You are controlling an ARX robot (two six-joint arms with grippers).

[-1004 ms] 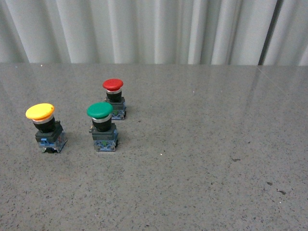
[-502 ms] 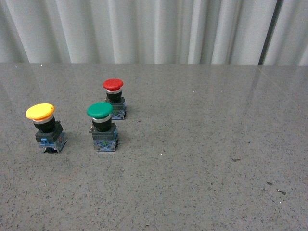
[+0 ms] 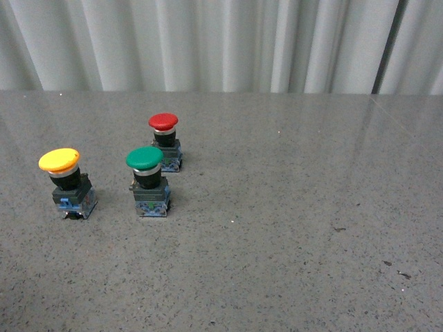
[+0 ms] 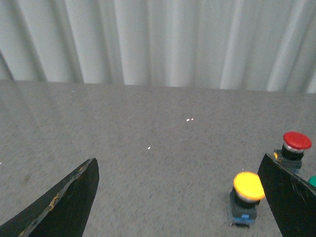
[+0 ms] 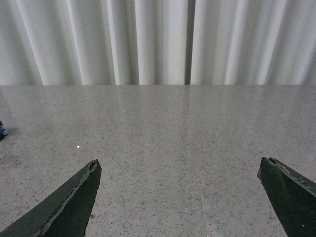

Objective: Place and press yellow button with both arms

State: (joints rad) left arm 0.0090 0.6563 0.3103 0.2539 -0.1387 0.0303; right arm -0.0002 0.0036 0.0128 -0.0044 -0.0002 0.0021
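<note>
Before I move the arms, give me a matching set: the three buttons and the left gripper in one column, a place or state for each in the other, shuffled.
Things:
1. yellow button
2. green button
3. red button
4. left gripper

Places or states:
A. nearest the curtain
B. open, holding nothing
C. furthest left on the table
D. middle of the three, left to right

Pairs: 1-C, 2-D, 3-A, 4-B
</note>
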